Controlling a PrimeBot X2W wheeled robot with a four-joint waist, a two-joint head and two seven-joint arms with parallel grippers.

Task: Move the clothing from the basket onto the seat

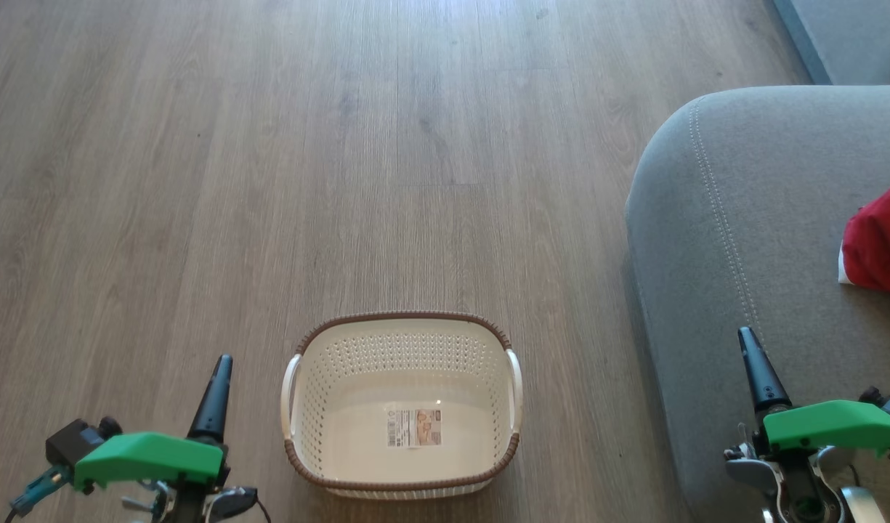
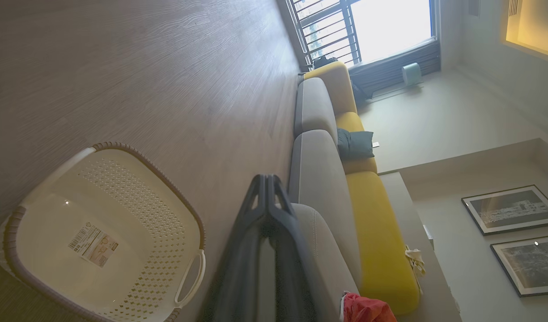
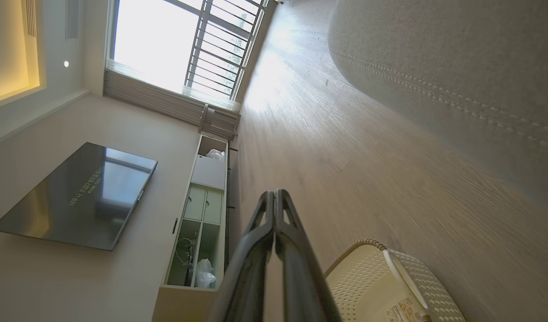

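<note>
Since the cream plastic basket [image 1: 401,317] stood empty, red fabric clothing [image 1: 880,247] on the grey upholstered seat [image 1: 706,218], left gripper [image 1: 223,362] and right gripper [image 1: 747,334], closed empty, looked finished.

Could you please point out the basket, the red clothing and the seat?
basket [image 1: 401,347]: head view, perforated far wall.
red clothing [image 1: 880,243]: head view, middle of fabric.
seat [image 1: 786,218]: head view, bare grey cushion top.

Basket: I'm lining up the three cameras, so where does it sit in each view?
Head view: basket at bottom centre.
Left wrist view: basket at lower left.
Right wrist view: basket in the bottom right corner, cut off.
Shared landmark: the grey seat with its stitched seam.
</note>
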